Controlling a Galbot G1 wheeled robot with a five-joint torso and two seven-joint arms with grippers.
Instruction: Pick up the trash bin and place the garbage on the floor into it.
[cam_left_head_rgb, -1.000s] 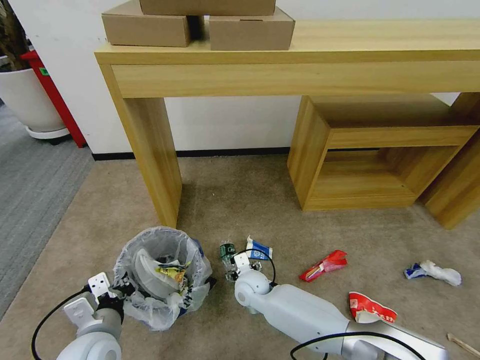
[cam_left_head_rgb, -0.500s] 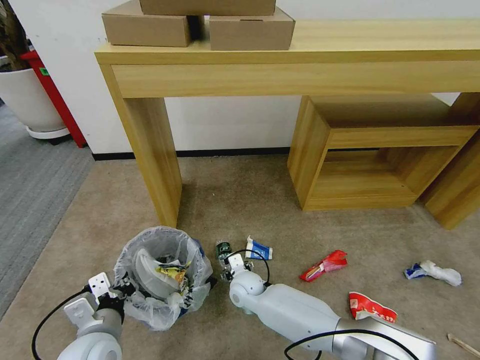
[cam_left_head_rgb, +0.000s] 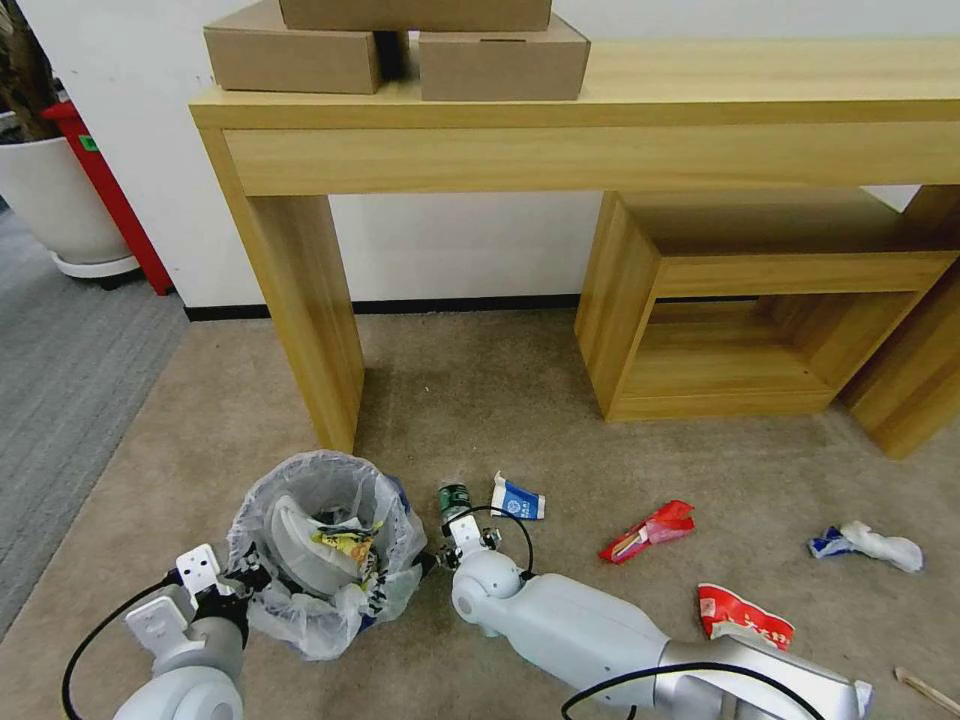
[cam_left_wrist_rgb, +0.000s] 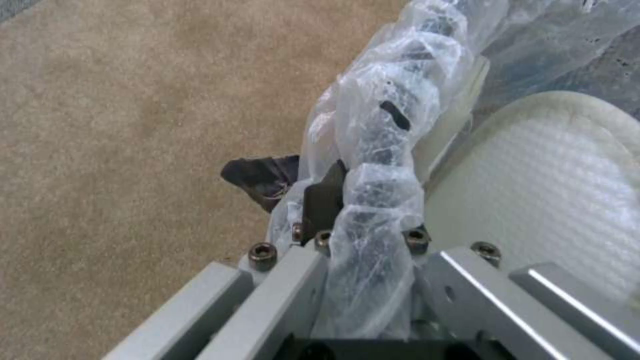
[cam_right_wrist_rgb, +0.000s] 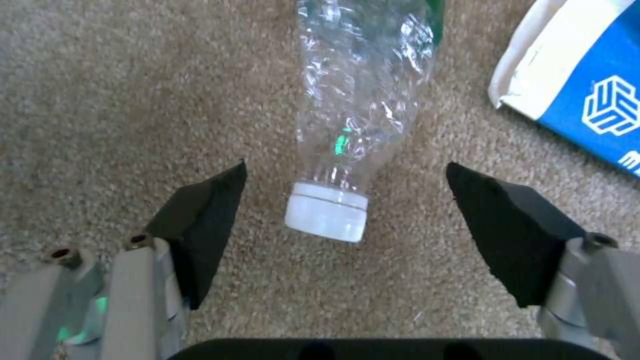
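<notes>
The trash bin (cam_left_head_rgb: 325, 560), lined with a crinkly whitish bag, stands on the beige floor (cam_left_head_rgb: 500, 400). My left gripper (cam_left_head_rgb: 238, 582) is shut on its near-left rim; the left wrist view shows the bag-wrapped rim (cam_left_wrist_rgb: 373, 165) between the fingers. A white slipper (cam_left_wrist_rgb: 547, 190) and a yellow wrapper (cam_left_head_rgb: 345, 545) lie inside. My right gripper (cam_left_head_rgb: 465, 535) is open, low over a crushed clear bottle (cam_left_head_rgb: 453, 497). In the right wrist view the bottle's white cap (cam_right_wrist_rgb: 327, 217) lies between the two spread black fingertips (cam_right_wrist_rgb: 203, 220), untouched. A blue-white carton (cam_left_head_rgb: 517, 498) lies just right of the bottle.
More garbage lies to the right: a red wrapper (cam_left_head_rgb: 648, 530), another red wrapper (cam_left_head_rgb: 742, 615), a white tissue (cam_left_head_rgb: 870, 545) and a wooden stick (cam_left_head_rgb: 925, 685). A wooden desk leg (cam_left_head_rgb: 305, 320) rises just behind the bin, and a low wooden shelf (cam_left_head_rgb: 740, 300) stands beyond.
My right arm has shifted a little left and down, its open gripper now lined up on the bottle's cap end. The left gripper and bin have not moved.
</notes>
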